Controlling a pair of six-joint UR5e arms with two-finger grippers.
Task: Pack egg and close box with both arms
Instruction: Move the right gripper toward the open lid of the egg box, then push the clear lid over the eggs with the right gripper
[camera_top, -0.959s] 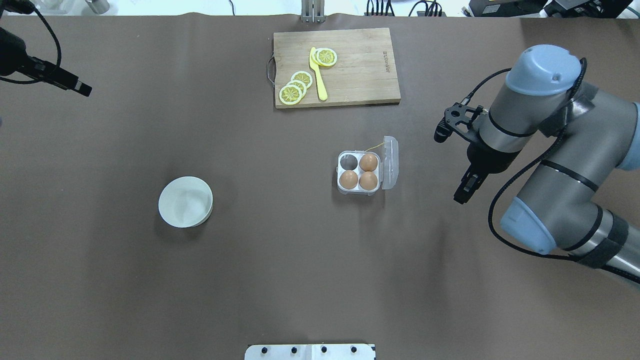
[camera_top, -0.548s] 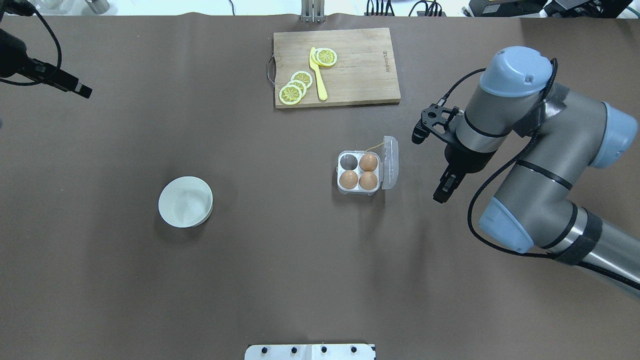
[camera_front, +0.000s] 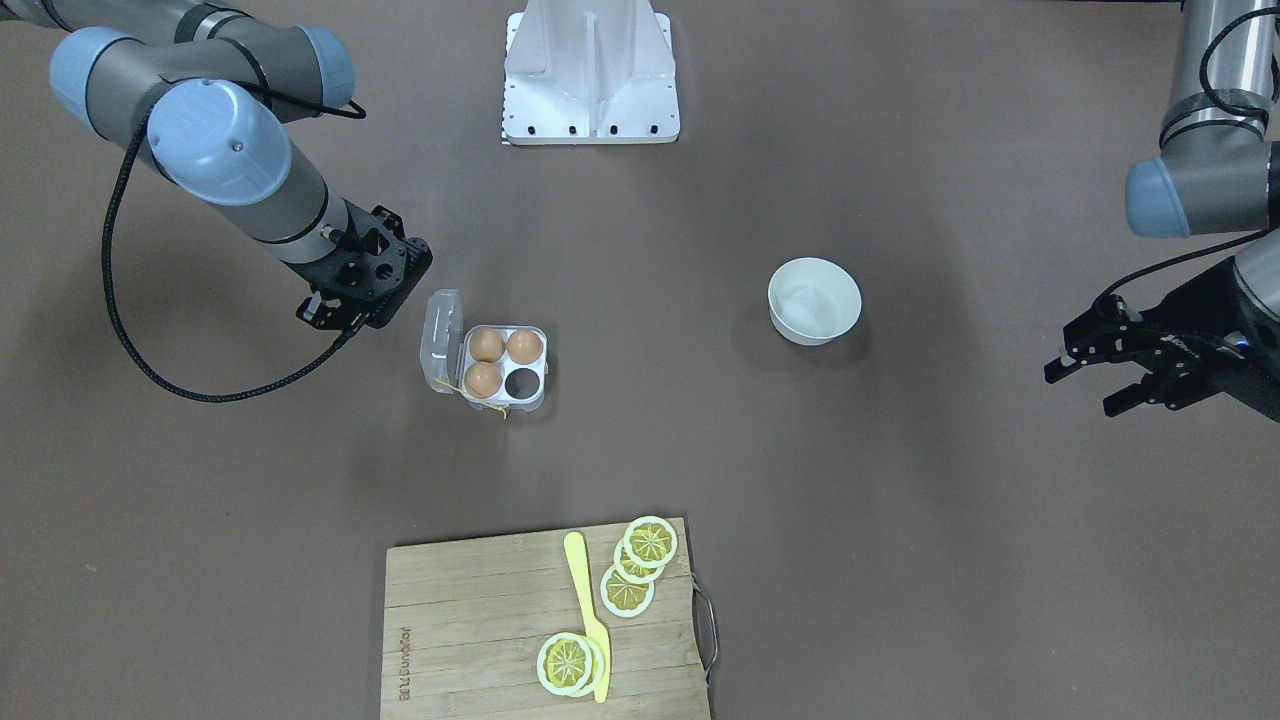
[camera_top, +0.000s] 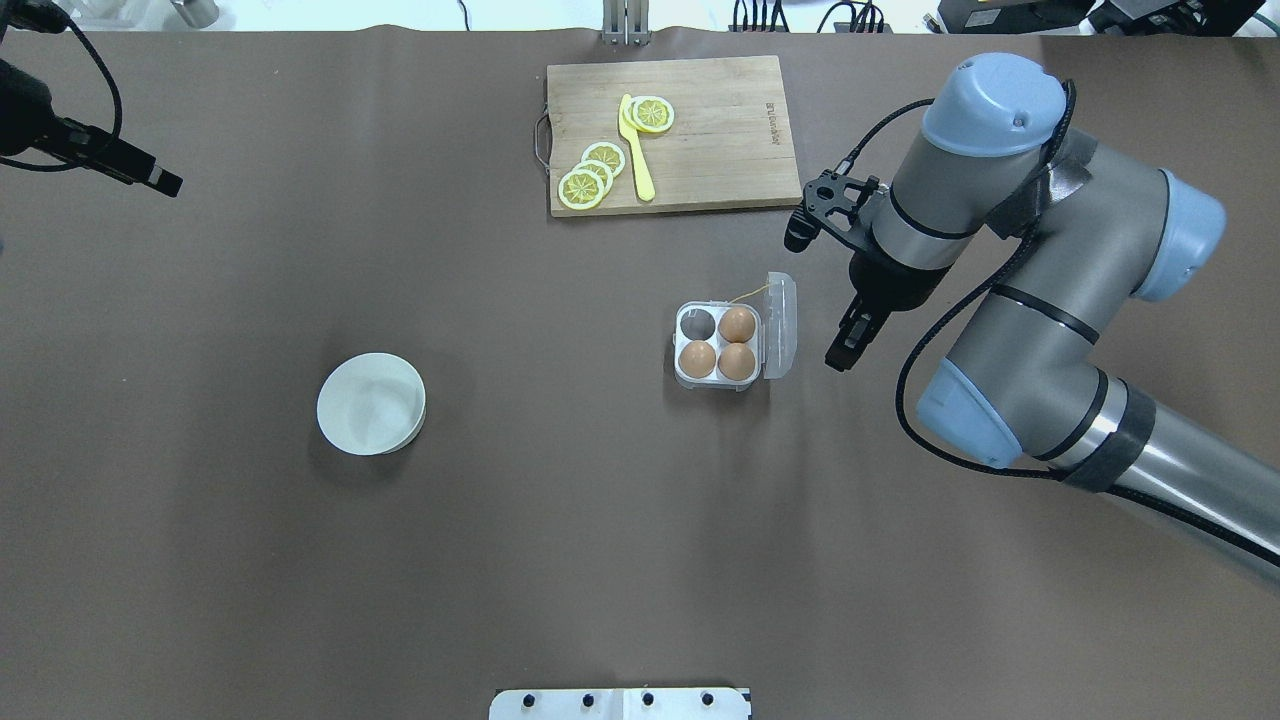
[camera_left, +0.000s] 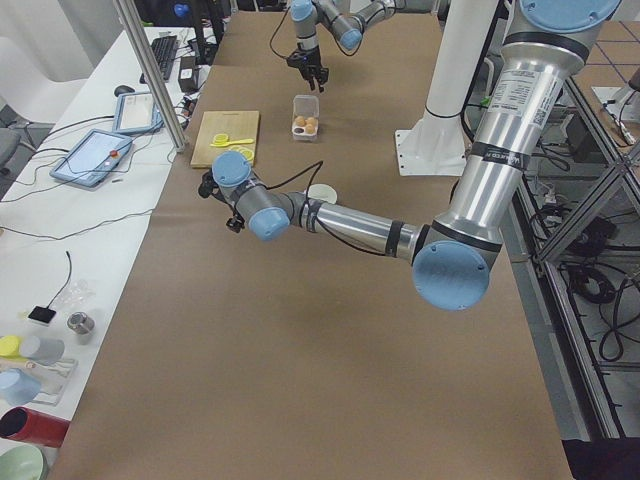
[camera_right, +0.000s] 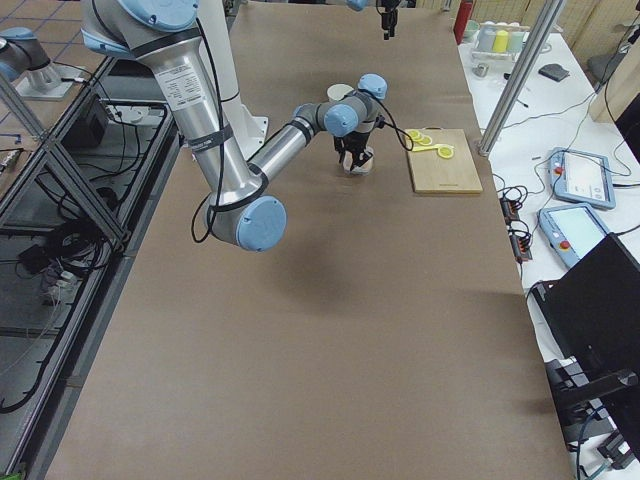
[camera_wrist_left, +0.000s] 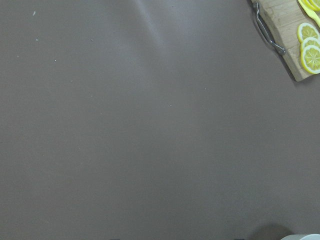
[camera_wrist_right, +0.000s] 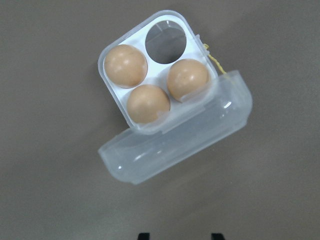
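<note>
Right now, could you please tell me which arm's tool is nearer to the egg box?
The right. The right tool hovers just beside the box's open lid, apart from it; the left tool is far off on the other side, beyond the white bowl.

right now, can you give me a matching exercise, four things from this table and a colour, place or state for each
Things:
1. box
2. bowl
3. lemon slices
4. right gripper

Place, colour or state:
a. on the wooden board
b. white and round
c. black, open, holding nothing
d. clear plastic, lid open

Pairs: 1-d, 2-b, 3-a, 4-c
</note>
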